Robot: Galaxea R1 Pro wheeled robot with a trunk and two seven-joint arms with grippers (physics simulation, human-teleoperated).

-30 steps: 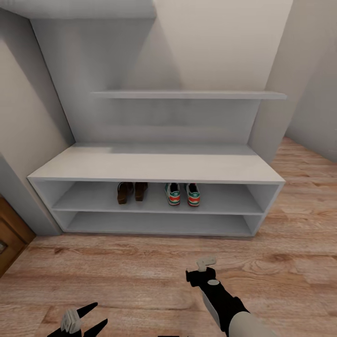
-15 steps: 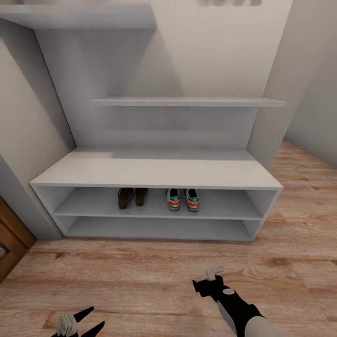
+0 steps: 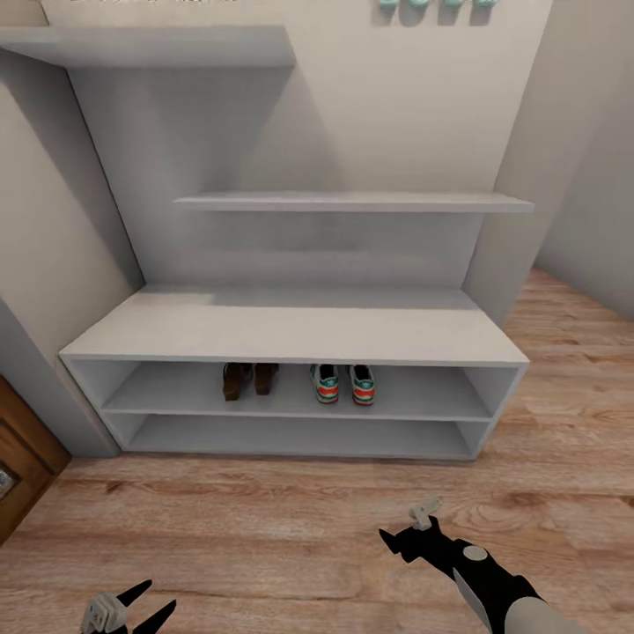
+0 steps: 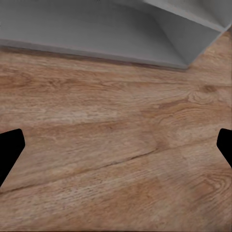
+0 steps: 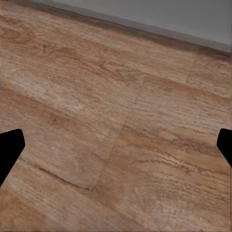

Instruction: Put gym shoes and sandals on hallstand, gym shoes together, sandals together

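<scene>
Both your grippers hang over the corridor floor [image 3: 264, 528], left gripper [image 3: 141, 608] and right gripper [image 3: 407, 528] with jaws spread wide and empty. Beyond them, the hallstand [image 3: 299, 330] holds the sandals [image 3: 249, 379] and gym shoes [image 3: 342, 384] side by side on its upper shelf.

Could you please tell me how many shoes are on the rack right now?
4: two dark brown sandals side by side at left on the light-grey rack's upper shelf, two off-white green-striped sneakers beside them.
</scene>
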